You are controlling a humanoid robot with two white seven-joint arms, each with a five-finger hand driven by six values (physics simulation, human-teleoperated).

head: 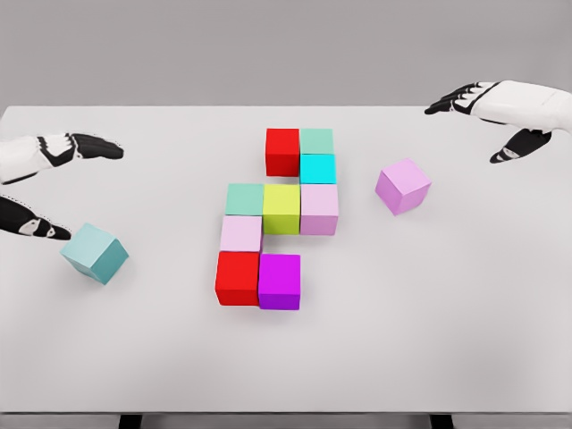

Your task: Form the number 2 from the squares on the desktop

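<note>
Left hand [54,183] spread open, empty, just beside a tilted teal cube [95,253] at the table [465,340] left. Nine cubes sit mid-table, touching, from red cube [282,150] far to magenta cube [280,281] near. Lilac cube [403,186] lies apart right; right hand [500,116] open, empty, far right.

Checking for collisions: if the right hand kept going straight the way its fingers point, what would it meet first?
Probably nothing: the right hand points leftward along the table's far edge, passing behind the red cube; depth is uncertain.

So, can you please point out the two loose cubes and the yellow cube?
Teal cube [95,253], head view: its top face.
Pink cube [403,186], head view: its middle.
Yellow cube [281,208], head view: its middle.
</note>
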